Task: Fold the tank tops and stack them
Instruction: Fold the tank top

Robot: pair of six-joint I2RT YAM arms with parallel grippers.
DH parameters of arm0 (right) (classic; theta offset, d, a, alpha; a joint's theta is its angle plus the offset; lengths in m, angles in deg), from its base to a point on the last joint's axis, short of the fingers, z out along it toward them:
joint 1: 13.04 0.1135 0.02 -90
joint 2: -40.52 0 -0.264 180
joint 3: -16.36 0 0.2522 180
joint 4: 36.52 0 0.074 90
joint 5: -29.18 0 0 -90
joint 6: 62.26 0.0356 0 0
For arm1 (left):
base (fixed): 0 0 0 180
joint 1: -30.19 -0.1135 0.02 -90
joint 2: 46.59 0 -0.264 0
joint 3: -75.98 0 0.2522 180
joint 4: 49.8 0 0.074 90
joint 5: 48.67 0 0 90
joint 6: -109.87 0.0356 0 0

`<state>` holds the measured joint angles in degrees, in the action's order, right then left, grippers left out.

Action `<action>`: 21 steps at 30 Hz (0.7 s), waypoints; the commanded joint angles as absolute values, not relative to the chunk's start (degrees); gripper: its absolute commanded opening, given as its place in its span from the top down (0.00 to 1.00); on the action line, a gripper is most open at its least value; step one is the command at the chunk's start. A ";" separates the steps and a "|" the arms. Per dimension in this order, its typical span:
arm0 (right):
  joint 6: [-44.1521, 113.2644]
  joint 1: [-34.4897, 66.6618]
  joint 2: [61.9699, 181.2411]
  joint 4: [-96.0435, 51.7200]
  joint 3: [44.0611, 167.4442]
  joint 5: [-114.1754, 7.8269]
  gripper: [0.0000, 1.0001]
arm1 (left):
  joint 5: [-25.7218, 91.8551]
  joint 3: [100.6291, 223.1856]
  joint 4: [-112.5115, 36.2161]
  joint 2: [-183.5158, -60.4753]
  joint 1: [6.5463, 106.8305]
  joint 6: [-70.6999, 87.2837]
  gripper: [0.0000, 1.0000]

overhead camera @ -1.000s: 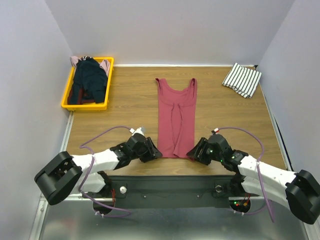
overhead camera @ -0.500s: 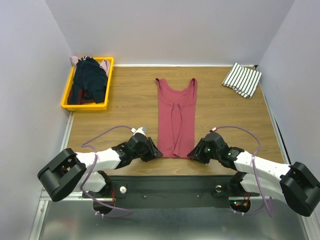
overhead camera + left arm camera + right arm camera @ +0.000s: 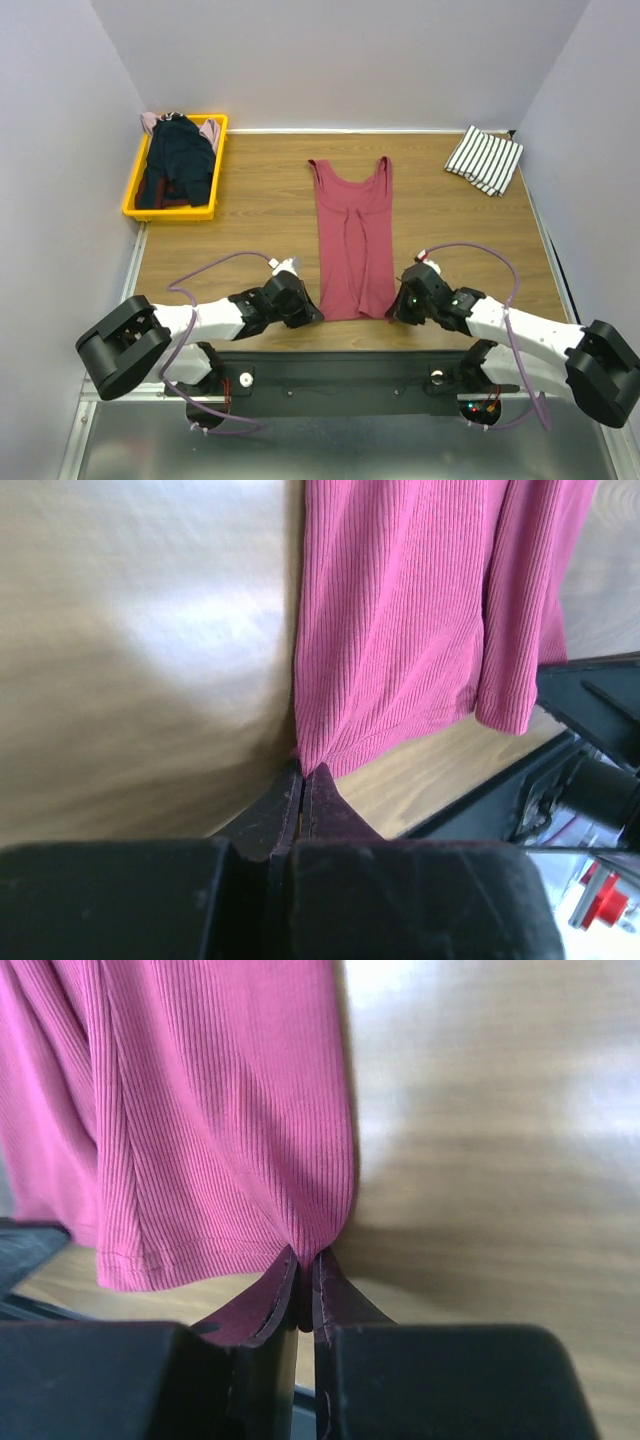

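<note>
A dark red tank top (image 3: 352, 240) lies lengthwise on the wooden table (image 3: 250, 235), neck to the far side and hem toward me. At the hem's left corner my left gripper (image 3: 313, 313) is shut, pinching the ribbed cloth (image 3: 390, 650) at its tips (image 3: 304, 773). My right gripper (image 3: 393, 312) is shut on the hem's right corner, with cloth (image 3: 220, 1130) bunched between its jaws (image 3: 305, 1260). A folded white tank top with black stripes (image 3: 484, 159) rests at the far right. Dark navy and pale pink tops (image 3: 176, 160) fill the yellow bin.
The yellow bin (image 3: 130, 205) stands at the table's far left. Grey walls close in the back and both sides. A black mounting rail (image 3: 340, 375) runs along the near edge under the arm bases.
Both grippers have closed on the hem corners of the dark red top. The hem has stayed about as wide and the arms have barely shifted.
</note>
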<state>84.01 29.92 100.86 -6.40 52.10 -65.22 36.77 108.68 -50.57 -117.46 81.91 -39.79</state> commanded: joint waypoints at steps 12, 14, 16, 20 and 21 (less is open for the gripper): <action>104.89 62.27 97.11 16.52 56.99 -81.80 1.00 | 47.30 107.76 -34.30 -104.17 99.70 -56.93 1.00; 105.00 63.42 97.91 18.10 59.11 -83.22 1.00 | 48.44 108.37 -31.75 -101.62 100.93 -57.65 1.00; 104.30 63.42 98.09 18.72 61.92 -85.33 1.00 | 49.58 109.16 -30.60 -100.56 100.85 -57.39 1.00; 102.28 62.81 99.23 21.45 67.11 -93.50 0.96 | 53.45 113.29 -28.13 -100.64 100.50 -55.11 1.00; 100.71 62.37 99.76 21.45 68.08 -94.12 0.95 | 53.37 113.99 -28.22 -100.90 99.28 -54.40 1.00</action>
